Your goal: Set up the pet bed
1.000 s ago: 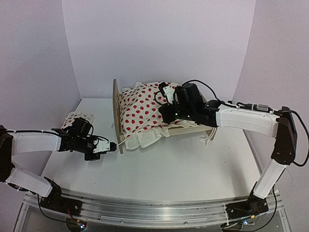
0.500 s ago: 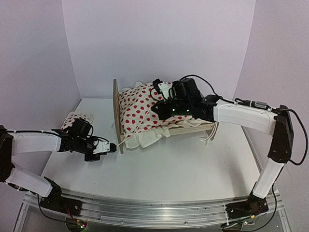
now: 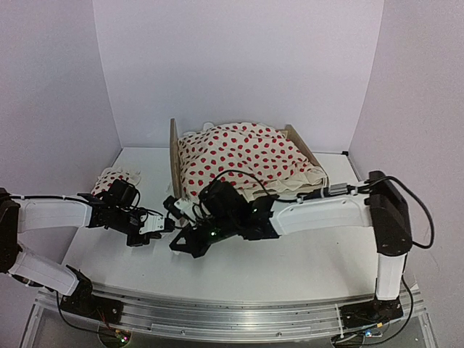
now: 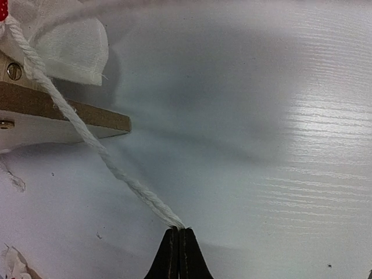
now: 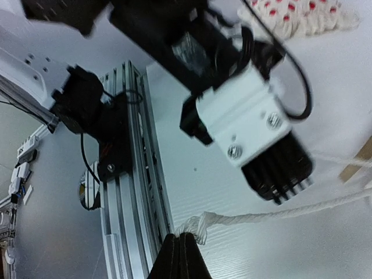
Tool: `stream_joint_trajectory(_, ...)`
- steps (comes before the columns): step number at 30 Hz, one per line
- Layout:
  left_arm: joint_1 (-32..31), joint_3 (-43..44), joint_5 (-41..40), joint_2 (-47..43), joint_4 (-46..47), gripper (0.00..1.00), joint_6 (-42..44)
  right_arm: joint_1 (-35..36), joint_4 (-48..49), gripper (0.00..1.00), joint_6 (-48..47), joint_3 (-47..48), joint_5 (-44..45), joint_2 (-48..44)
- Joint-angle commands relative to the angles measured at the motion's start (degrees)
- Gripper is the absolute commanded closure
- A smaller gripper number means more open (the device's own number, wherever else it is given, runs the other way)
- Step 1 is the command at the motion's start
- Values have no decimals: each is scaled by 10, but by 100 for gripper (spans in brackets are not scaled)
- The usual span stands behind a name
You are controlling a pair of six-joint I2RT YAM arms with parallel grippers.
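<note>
Left end effector (image 4: 179,230) clenched on white cord (image 4: 87,136), pet bed (image 4: 58,116) ahead-left, right end effector (image 5: 179,235) grasping knotted cord end (image 5: 200,223)

The pet bed (image 3: 175,181) stands upright on the white table (image 3: 290,254), toward the far side and near the middle. It is a small light-wood frame. Its taller, rounded headboard (image 3: 173,141) is at the left end, seen almost edge-on, and the lower footboard (image 3: 304,148) is at the right. A red-dotted blanket (image 3: 246,156) covers the top, so the mattress is hidden.
</note>
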Motion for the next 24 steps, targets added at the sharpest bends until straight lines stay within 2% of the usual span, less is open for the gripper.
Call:
stream_joint_trajectory(1, 2, 12, 13, -1, -13, 99, -8, 3, 28, 84, 49, 25, -15, 38)
stream_joint_trajectory(7, 3, 5, 6, -12, -17, 78, -4, -5, 23, 43, 31, -19, 46, -19)
stream_joint_trajectory(10, 3, 15, 19, -23, -31, 66, 1, -39, -31, 25, 59, -29, 75, -68)
stream_joint_trajectory(13, 2, 39, 59, -59, -68, 62, 10, -90, -150, 24, 78, -25, 148, -129)
stream_joint_trajectory(17, -16, 73, 133, -138, -125, 56, 16, -171, -273, 28, 95, -45, 254, -226)
stream_joint_trajectory(19, -74, 99, 129, -162, -139, 52, -4, -237, -325, 36, 133, -57, 295, -261)
stream_joint_trajectory(21, -161, 132, 85, -152, -121, 49, -60, -305, -373, 44, 160, -67, 300, -288)
stream_joint_trajectory(24, -247, 217, 14, -59, -83, 47, -114, -388, -400, 47, 144, -51, 292, -286)
